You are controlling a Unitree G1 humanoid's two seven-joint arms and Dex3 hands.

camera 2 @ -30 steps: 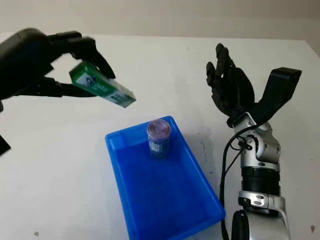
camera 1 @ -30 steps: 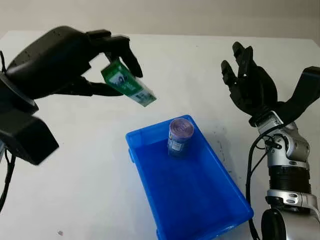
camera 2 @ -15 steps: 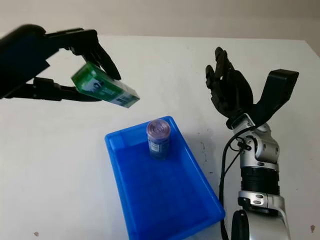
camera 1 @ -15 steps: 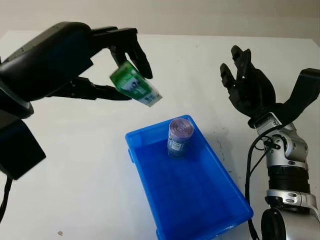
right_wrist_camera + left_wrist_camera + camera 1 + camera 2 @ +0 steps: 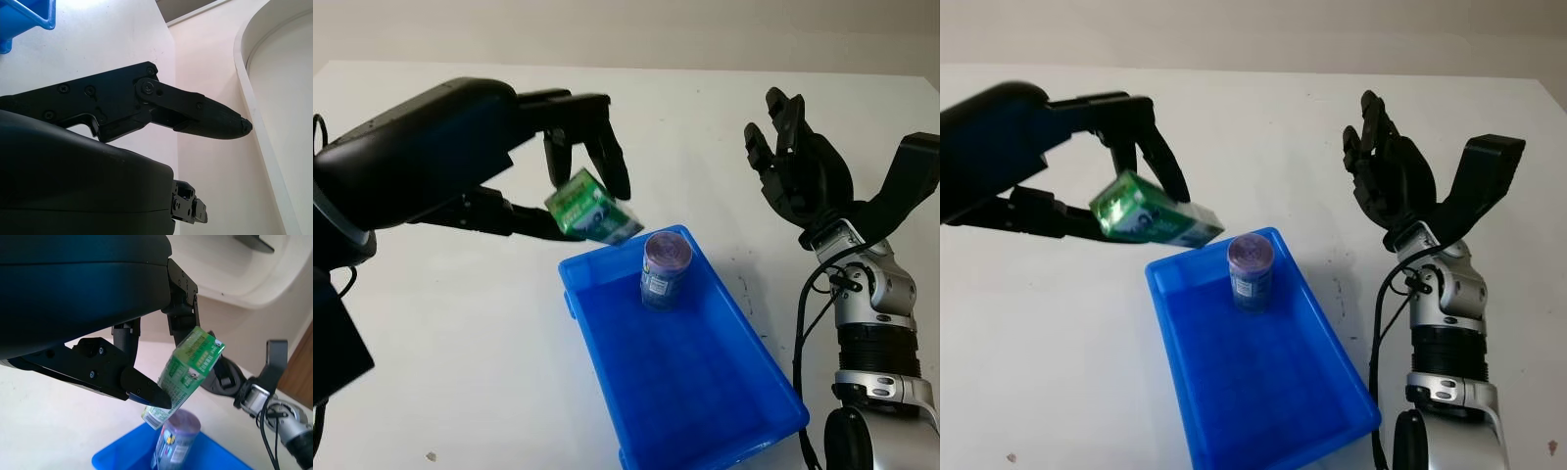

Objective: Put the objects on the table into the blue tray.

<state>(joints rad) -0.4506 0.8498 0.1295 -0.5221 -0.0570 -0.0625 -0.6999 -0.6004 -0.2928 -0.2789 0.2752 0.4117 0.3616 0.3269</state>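
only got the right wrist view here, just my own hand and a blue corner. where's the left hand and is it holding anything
Observer: The left hand is raised by the far end of the blue tray, shut on a green carton.
Operator: anything in the tray yet
Observer: Yes, a purple-topped can stands upright near the tray's far end.
Operator: is the carton over the tray
Observer: Partly, it seems: it hangs tilted at the tray's far left corner, one end beside the can.
Operator: and my right hand
Observer: The right hand is open, raised to the right of the tray.
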